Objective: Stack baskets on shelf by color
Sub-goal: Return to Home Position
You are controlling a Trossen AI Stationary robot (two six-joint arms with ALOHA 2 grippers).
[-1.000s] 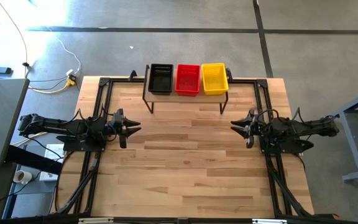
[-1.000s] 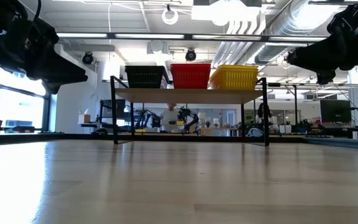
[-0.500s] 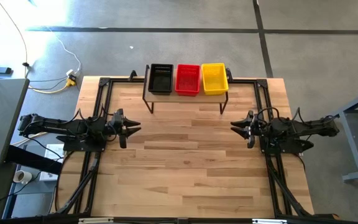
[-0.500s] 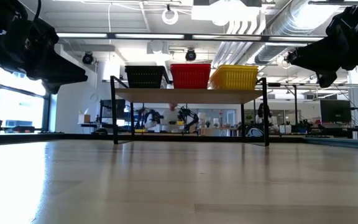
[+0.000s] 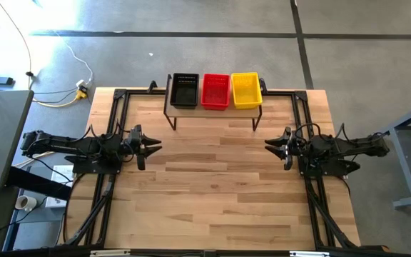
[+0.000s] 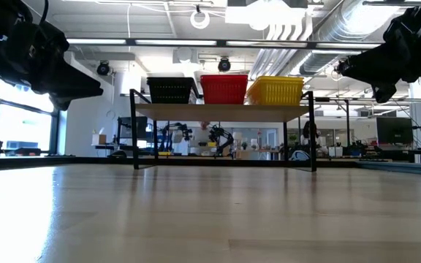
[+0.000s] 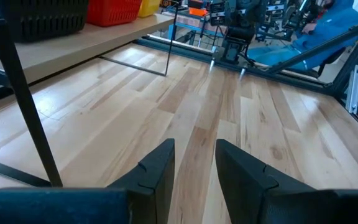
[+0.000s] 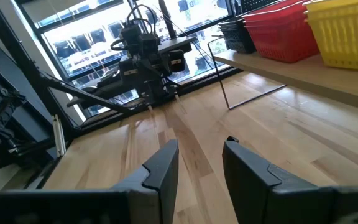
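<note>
1. Counting the baskets in each pile is not possible: from above and from table height, each colour reads as 1 nested mass.
2. The low view cuts both arms off at its upper corners, so they show only as dark bulk.
3. On the shelf (image 6: pixel 225 111), at the far edge of the table (image 5: pixel 212 193), the black baskets (image 5: pixel 185 90) sit toward the left arm's side. The red baskets (image 5: pixel 215 91) sit in the middle and the yellow baskets (image 5: pixel 245 89) toward the right arm's side.
4. The left gripper (image 5: pixel 152 146) hangs over the table's left side with its fingers parted and nothing between them. The right gripper (image 5: pixel 271 145) mirrors it on the right side, also parted and empty. Both are well apart from the shelf.
5. Against 0.5 s ago, arms, baskets and shelf sit in the same places.
</note>
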